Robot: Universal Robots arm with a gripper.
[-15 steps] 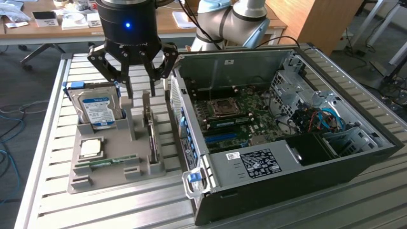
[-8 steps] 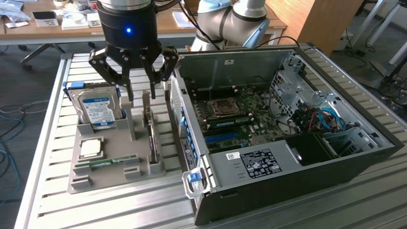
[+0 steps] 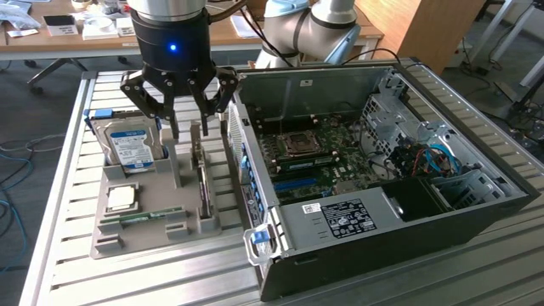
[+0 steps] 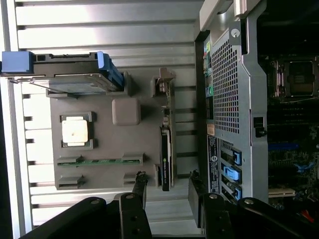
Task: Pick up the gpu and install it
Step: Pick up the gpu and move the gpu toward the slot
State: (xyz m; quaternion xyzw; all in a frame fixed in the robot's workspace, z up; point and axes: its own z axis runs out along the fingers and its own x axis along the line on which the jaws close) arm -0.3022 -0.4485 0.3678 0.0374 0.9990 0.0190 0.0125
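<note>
Slatted metal table [image 3: 60, 210], grey tray [image 3: 157, 188], gpu [image 3: 202, 182] upright in its slot under the spread-fingered, empty hand [image 3: 191, 127]

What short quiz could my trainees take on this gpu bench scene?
1. True or false: the gripper is clamped on the gpu.
2. Which part lies in the grey tray between the hard drive and the memory stick? A) processor chip B) fan C) screwdriver
3. Fill in: the open computer case stands at the exterior view's ____ of the grey tray.
Key: 1 false, it is open above the gpu's end; 2 A; 3 right.
</note>
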